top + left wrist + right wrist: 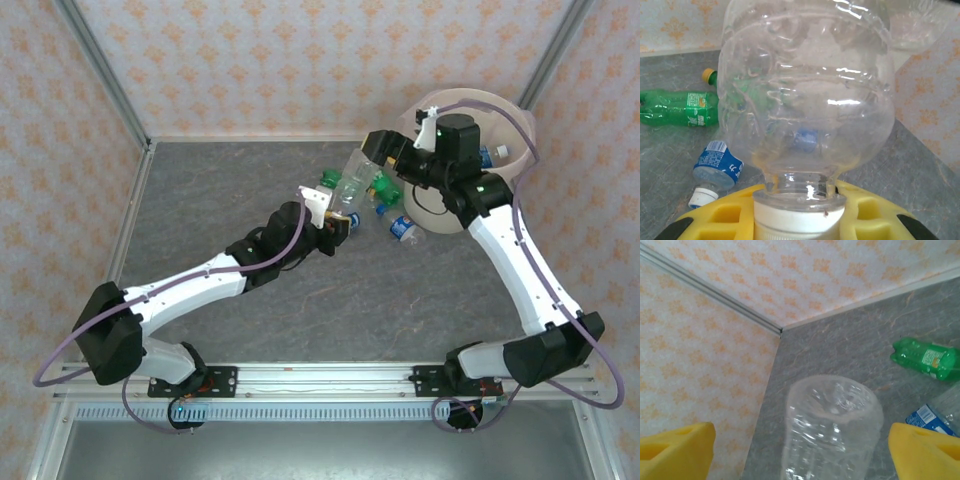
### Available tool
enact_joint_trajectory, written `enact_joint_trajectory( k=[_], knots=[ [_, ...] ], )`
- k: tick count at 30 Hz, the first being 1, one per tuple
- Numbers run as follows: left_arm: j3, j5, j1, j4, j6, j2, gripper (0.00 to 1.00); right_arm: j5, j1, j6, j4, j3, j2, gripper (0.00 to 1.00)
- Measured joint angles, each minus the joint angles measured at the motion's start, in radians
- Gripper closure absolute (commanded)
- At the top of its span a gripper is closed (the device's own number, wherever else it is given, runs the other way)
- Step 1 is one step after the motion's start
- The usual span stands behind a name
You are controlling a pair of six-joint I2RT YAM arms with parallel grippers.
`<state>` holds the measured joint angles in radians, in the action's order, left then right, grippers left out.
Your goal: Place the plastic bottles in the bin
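Bin (515, 112) of cream-white round plastic stands at the far right of the grey marbled table (250, 180), partly under the right arm. Left gripper (338, 222) is clamped on the white-capped neck of a large clear ribbed plastic bottle (352, 180), lifted just beside the bin. Right gripper (372, 152) has its yellow fingers (675, 450) spread either side of the bottle's base, not touching. A green plastic bottle (677, 107) and a small blue-labelled bottle (715, 167) lie on the table nearby.

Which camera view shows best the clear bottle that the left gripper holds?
Left wrist: the clear bottle is close and sharp, from white cap to shoulder. Right wrist shows its base end; top external shows it small.
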<state>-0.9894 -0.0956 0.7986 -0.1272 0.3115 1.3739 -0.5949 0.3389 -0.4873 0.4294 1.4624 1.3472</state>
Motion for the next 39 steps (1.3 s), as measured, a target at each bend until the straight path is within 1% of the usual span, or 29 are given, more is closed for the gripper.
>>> enact_joint_trajectory(
  k=[4, 7, 14, 17, 18, 19, 20, 21, 23, 24, 25, 26, 28, 29, 30, 32, 33, 36, 39],
  knots=[
    [-0.010, -0.001, 0.000, -0.006, 0.003, -0.013, 0.75, -0.042, 0.004, -0.022, -0.013, -0.037, 0.011, 0.11],
    [-0.019, -0.006, 0.000, -0.016, 0.003, -0.018, 0.75, -0.065, 0.018, -0.034, -0.023, -0.039, 0.031, 0.13],
    [-0.027, -0.042, 0.000, -0.020, 0.002, -0.020, 0.75, -0.108, 0.038, -0.057, -0.050, -0.039, 0.054, 0.29],
    [-0.029, -0.056, 0.000, -0.019, 0.002, -0.020, 0.75, -0.123, 0.038, -0.063, -0.061, -0.038, 0.060, 0.31],
    [-0.029, -0.058, 0.000, -0.019, 0.002, -0.020, 0.75, -0.128, 0.038, -0.063, -0.063, -0.038, 0.063, 0.33],
    [-0.029, -0.061, 0.000, -0.019, 0.002, -0.020, 0.75, -0.130, 0.038, -0.064, -0.064, -0.037, 0.066, 0.36],
    [-0.029, -0.061, 0.000, -0.019, 0.002, -0.020, 0.75, -0.132, 0.038, -0.064, -0.064, -0.035, 0.070, 0.41],
    [-0.029, -0.060, 0.000, -0.018, 0.002, -0.020, 0.72, -0.134, 0.038, -0.065, -0.064, -0.034, 0.072, 0.44],
    [-0.031, -0.059, 0.000, -0.018, 0.002, -0.020, 0.63, -0.135, 0.038, -0.064, -0.060, -0.029, 0.073, 0.45],
    [-0.031, -0.058, 0.000, -0.018, 0.003, -0.020, 0.55, -0.133, 0.038, -0.063, -0.059, -0.026, 0.073, 0.45],
    [-0.032, -0.058, 0.000, -0.019, -0.002, -0.020, 0.42, -0.132, 0.038, -0.064, -0.060, -0.024, 0.073, 0.45],
    [-0.032, -0.058, 0.000, -0.018, -0.001, -0.020, 0.34, -0.130, 0.038, -0.064, -0.061, -0.021, 0.073, 0.46],
    [-0.033, -0.056, 0.002, -0.018, 0.000, -0.020, 0.32, -0.127, 0.038, -0.067, -0.060, -0.011, 0.073, 0.46],
    [-0.033, -0.053, 0.003, -0.019, 0.002, -0.021, 0.26, -0.122, 0.038, -0.067, -0.060, -0.006, 0.073, 0.46],
    [-0.033, -0.051, 0.003, -0.018, -0.001, -0.024, 0.17, -0.119, 0.037, -0.067, -0.059, 0.002, 0.073, 0.46],
    [-0.033, -0.045, 0.005, -0.016, -0.002, -0.032, 0.03, -0.113, 0.032, -0.067, -0.056, 0.019, 0.074, 0.46],
    [-0.033, -0.043, 0.005, -0.016, -0.001, -0.039, 0.01, -0.111, 0.026, -0.067, -0.054, 0.028, 0.073, 0.47],
    [-0.032, -0.030, 0.006, -0.016, 0.006, -0.069, 0.01, -0.098, -0.022, -0.068, -0.048, 0.058, 0.073, 0.47],
    [-0.027, -0.021, 0.006, -0.016, 0.006, -0.104, 0.01, -0.067, -0.108, -0.072, -0.048, 0.078, 0.071, 0.46]
  ],
)
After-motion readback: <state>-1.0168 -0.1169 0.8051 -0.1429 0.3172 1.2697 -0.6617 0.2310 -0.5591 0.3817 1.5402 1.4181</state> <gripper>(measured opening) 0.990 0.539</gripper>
